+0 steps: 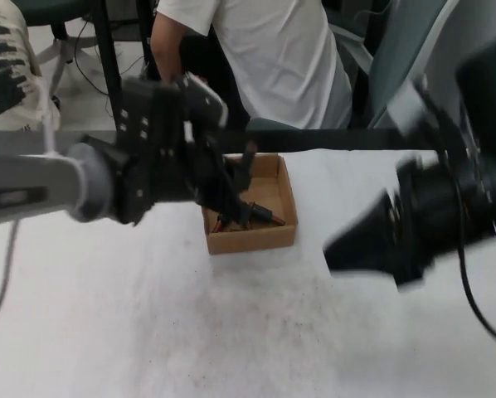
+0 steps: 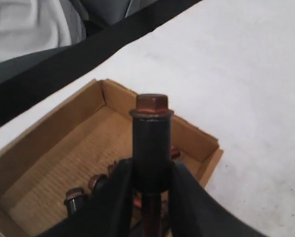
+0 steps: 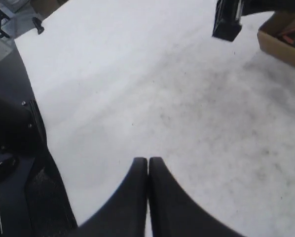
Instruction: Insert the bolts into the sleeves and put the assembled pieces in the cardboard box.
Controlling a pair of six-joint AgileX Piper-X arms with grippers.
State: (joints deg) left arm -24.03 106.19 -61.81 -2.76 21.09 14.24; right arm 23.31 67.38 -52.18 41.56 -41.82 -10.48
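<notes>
Two arms at the bench [image 3: 137, 74]. We see the left gripper [image 2: 151, 175] poised above the cardboard box [image 2: 54, 126], pinching a dark sleeve [image 2: 151, 143] with a bolt [image 2: 151, 102] head at its far end. The right gripper [image 3: 148, 165] hangs over the white bench, fingers pressed together. The left fingers hide the sleeve's lower end and part of the assembled pieces [image 2: 74, 198] in the box; we can't count them.
</notes>
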